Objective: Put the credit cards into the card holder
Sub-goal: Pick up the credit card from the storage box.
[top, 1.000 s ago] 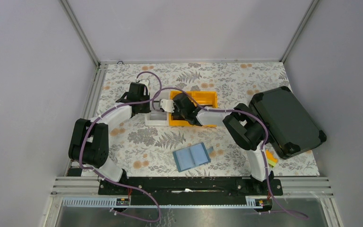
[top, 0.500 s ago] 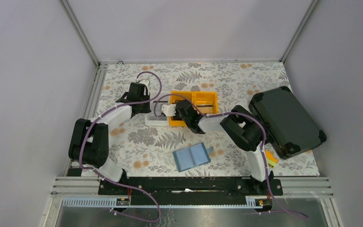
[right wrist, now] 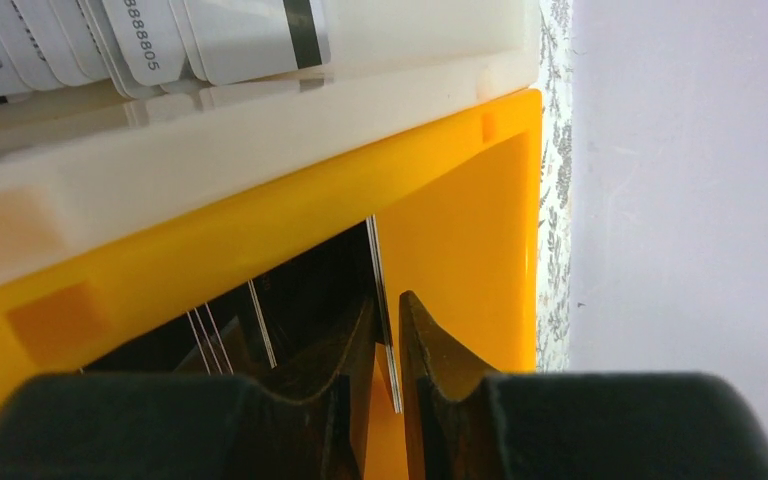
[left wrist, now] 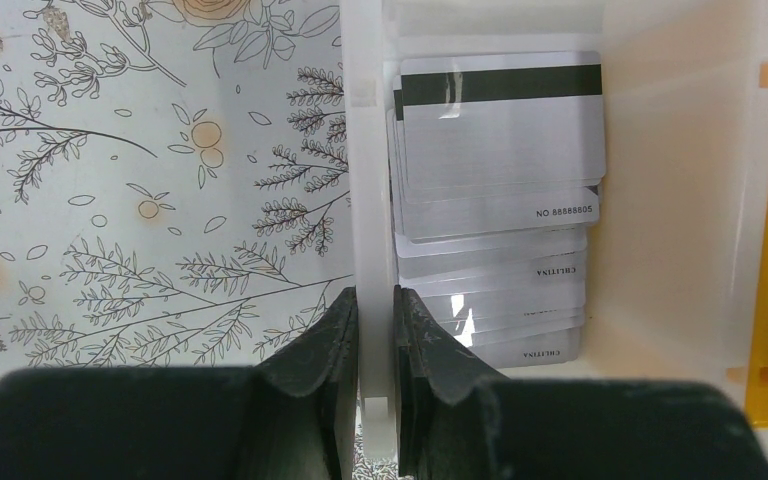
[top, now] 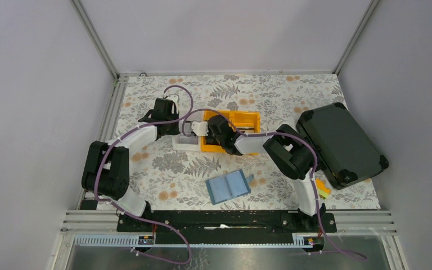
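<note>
Right wrist view shows the right gripper (right wrist: 388, 305) slightly open around an edge-on credit card (right wrist: 374, 250) inside the orange bin (right wrist: 460, 220), its face hidden; the left gripper (left wrist: 375, 300) clamps the wall of the white bin (left wrist: 364, 150); the card holder (top: 229, 186) lies open, apart

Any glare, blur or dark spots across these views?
Left wrist: credit cards sharp, print legible, with a small glare patch on the top one; left gripper dark and soft-edged. Right wrist: white bin wall blurred up close, orange bin interior dark. Top external: even light, faint shadows, no glare.
</note>
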Controlling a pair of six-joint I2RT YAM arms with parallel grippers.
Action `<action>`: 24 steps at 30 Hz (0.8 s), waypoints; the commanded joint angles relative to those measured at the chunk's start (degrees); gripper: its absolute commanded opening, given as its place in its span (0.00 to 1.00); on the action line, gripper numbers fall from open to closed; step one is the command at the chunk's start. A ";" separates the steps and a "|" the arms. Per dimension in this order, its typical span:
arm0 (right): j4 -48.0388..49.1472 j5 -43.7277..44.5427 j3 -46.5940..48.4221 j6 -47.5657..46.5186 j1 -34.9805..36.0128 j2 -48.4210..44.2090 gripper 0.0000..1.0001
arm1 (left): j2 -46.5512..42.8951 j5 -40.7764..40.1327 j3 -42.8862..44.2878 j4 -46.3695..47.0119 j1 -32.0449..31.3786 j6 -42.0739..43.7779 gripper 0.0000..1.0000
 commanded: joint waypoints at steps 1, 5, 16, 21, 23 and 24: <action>-6.13 -2.70 4.11 3.64 -0.68 -1.30 0.22 | -0.31 -0.13 0.64 -1.46 -0.13 2.73 0.00; -7.62 -3.01 5.33 4.25 -1.11 -0.65 0.23 | -0.30 -0.15 0.65 -1.41 -0.13 2.73 0.00; -8.73 -3.24 7.83 4.16 -2.09 2.01 0.24 | -0.40 -0.13 0.65 -1.46 -0.13 2.73 0.00; -9.00 -4.06 9.10 4.31 -2.18 3.11 0.22 | -0.28 -0.04 0.68 -1.55 -0.13 2.73 0.00; -10.20 -4.88 9.71 4.87 -2.18 3.09 0.19 | -0.24 -0.02 0.69 -1.49 -0.13 2.74 0.00; -10.61 -5.05 9.77 5.10 -2.20 2.98 0.16 | -0.24 -0.08 0.72 -1.52 -0.13 2.73 0.00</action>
